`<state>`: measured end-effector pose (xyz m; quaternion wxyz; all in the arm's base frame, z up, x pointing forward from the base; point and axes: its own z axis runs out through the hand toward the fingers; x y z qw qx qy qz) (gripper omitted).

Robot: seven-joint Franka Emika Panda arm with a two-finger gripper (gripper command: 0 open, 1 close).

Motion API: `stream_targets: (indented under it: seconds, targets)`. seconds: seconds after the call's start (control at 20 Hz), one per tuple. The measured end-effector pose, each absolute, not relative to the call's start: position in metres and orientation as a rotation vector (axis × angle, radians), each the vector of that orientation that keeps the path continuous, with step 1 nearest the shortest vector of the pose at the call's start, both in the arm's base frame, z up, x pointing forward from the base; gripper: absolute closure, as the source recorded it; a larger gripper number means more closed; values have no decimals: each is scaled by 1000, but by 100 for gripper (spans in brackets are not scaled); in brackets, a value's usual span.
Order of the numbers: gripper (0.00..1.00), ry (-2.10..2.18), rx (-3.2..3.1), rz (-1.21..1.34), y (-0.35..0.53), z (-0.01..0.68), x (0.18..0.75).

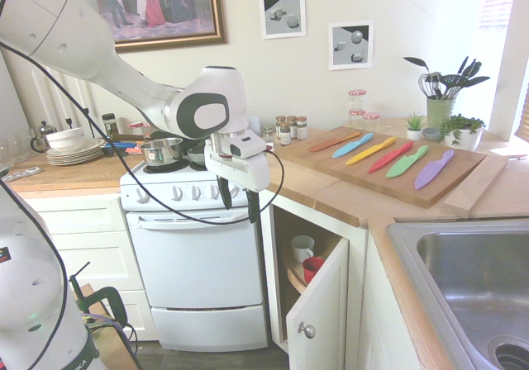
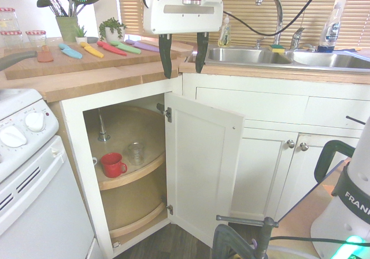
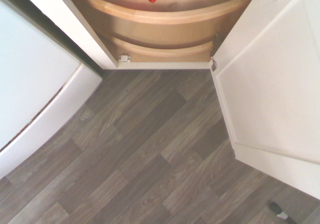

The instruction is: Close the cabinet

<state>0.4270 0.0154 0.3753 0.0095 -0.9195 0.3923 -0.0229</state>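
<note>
The white base cabinet stands open under the wooden counter, beside the oven. Its tall flat-panel door is swung wide out into the room; the same door shows its round silver knob in the first exterior view. Curved wooden shelves inside carry a red mug, a glass and a white cup. My gripper hangs open and empty in the air above the opening, level with the counter edge, touching nothing. In the wrist view the door and the lower shelves lie below.
A white oven with dials stands right beside the opening. The counter holds a cutting board with coloured knives and a steel sink. Two closed knobbed doors sit past the open door. Grey wood floor lies in front.
</note>
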Motion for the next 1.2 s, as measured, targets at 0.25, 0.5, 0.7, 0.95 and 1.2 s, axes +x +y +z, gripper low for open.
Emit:
stream_targets:
  seconds: [0.25,0.5,0.7,0.95,1.2]
  targets:
    - [0,1249,-2846,-37,15,370,428]
    - [0,1291,-2800,1,10,364,441]
    - [0,1325,-2770,17,3,352,450]
    - [0,1327,-2772,14,-16,325,454]
    - [0,1325,-2773,-17,-60,299,442]
